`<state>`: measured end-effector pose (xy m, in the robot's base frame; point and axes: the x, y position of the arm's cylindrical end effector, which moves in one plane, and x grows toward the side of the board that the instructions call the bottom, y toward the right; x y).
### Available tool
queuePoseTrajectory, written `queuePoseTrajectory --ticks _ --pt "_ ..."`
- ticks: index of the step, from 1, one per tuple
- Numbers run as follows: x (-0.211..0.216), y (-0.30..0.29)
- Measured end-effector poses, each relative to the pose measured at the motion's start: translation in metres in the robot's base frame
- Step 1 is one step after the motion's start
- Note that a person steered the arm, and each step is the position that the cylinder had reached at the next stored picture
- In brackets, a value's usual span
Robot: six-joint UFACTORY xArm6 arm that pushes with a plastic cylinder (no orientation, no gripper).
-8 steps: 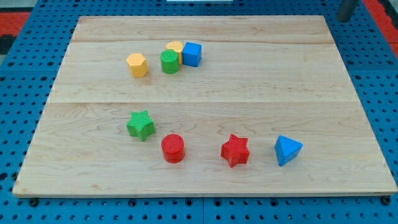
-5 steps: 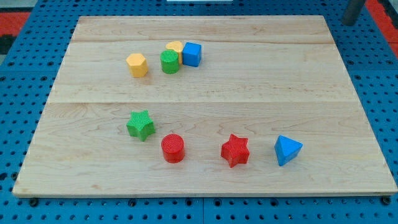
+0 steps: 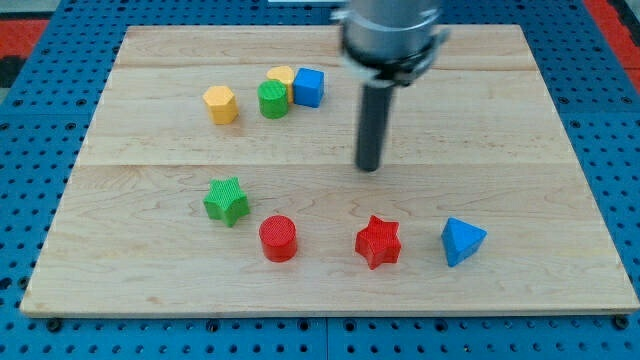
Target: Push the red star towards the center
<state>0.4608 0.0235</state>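
Observation:
The red star point(image 3: 378, 242) lies near the view's bottom, right of the board's middle. My tip point(image 3: 369, 167) is on the wooden board point(image 3: 480, 120) near its centre, straight above the red star in the view and well apart from it. The rod rises from the tip to the arm's grey body at the view's top. A red cylinder point(image 3: 278, 239) lies left of the star and a blue triangular block point(image 3: 462, 241) lies right of it.
A green star point(image 3: 227, 201) sits at the lower left. At the upper left are a yellow hexagonal block point(image 3: 220, 104), a green cylinder point(image 3: 272, 100), a second yellow block point(image 3: 283, 78) behind it, and a blue cube point(image 3: 309, 87).
The rod was at the view's top right corner, off the board; it has swung in to the board's centre, above the red star. No block has moved.

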Motion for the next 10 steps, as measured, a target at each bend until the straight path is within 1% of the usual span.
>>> queuePoseTrajectory --ticks 1,2,3,4,5,6,7,8,9,10 --pt "-0.008 -0.01" --pt "0.066 -0.031" --pt "0.108 -0.033" --pt "0.127 0.04" --pt "0.092 0.068" --pt "0.064 0.045" --pt "0.079 0.028" --pt "0.073 0.0" --pt "0.035 -0.014" --pt "0.018 -0.003"
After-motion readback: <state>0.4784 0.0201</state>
